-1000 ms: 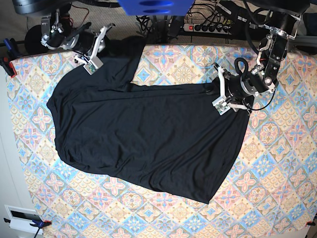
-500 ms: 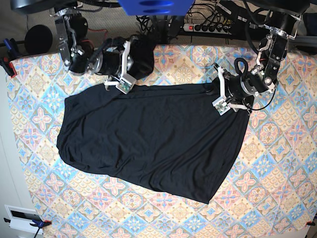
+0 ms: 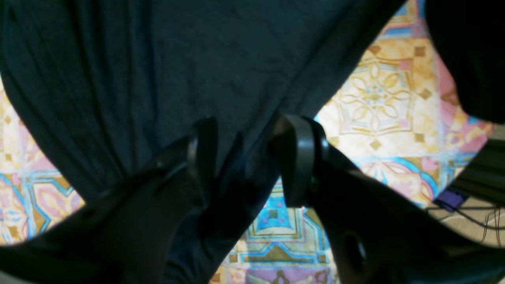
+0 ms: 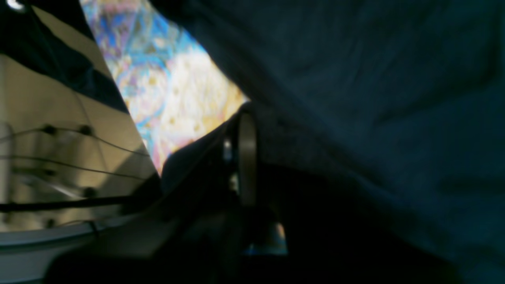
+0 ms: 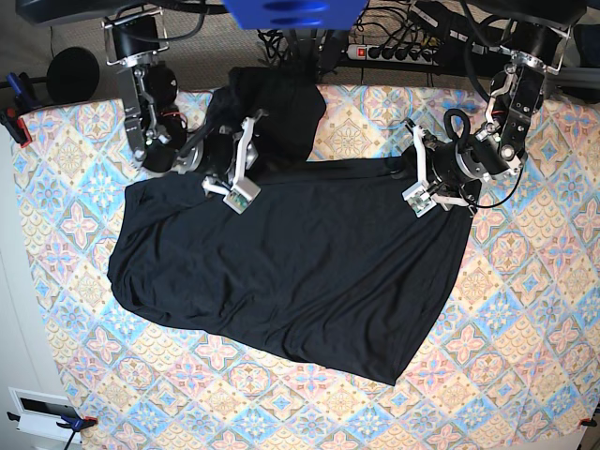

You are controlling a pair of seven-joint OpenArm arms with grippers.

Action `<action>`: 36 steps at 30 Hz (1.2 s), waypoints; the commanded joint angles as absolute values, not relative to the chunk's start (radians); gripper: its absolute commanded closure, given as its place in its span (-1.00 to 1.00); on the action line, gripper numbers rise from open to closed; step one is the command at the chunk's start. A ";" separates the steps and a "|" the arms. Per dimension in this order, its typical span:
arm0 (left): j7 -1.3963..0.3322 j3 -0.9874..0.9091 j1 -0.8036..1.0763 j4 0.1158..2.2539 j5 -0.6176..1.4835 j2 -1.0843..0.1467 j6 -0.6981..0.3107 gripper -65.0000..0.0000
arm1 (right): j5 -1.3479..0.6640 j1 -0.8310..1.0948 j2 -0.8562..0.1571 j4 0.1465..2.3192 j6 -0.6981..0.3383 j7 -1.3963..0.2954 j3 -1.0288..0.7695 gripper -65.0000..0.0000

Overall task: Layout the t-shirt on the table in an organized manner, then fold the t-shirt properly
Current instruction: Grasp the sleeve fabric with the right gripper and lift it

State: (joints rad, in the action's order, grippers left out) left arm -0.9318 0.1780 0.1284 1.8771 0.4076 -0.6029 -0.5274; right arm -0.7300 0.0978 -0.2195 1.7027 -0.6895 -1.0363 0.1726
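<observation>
Since 1 s back my right gripper (image 5: 236, 187) has dragged its shirt corner in from the table's (image 5: 525, 309) near-right edge toward centre, clenched on the cloth. My left gripper (image 5: 419, 192) hasn't budged, jaws half apart w/ nothing between them, hovering over that side. Shirt lies mid-table, bunched up top, not flat yet.
</observation>
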 commanded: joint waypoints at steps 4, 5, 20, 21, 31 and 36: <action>-0.915 0.171 0.117 1.891 0.417 -0.616 -0.527 0.19 | -0.757 0.062 -0.168 1.655 -0.698 -1.012 0.171 1.00; -0.915 0.171 0.117 1.891 0.417 -0.616 -0.527 0.19 | -0.757 0.053 -0.162 1.647 -0.698 -1.012 0.171 1.00; -0.909 0.171 0.133 1.891 0.417 -0.615 -0.527 0.19 | -0.759 -0.137 -0.160 1.583 -0.698 -1.009 0.177 1.00; -0.909 0.171 0.133 1.891 0.417 -0.615 -0.527 0.19 | -0.759 -0.148 -0.160 1.566 -0.698 -1.007 0.177 1.00; -0.909 0.171 0.133 1.891 0.417 -0.615 -0.527 0.19 | -0.756 -0.213 -0.117 1.395 -0.698 -0.998 0.171 1.00; -0.909 0.171 0.133 1.890 0.417 -0.615 -0.527 0.19 | -0.756 -0.225 -0.117 1.334 -0.698 -0.963 0.177 1.00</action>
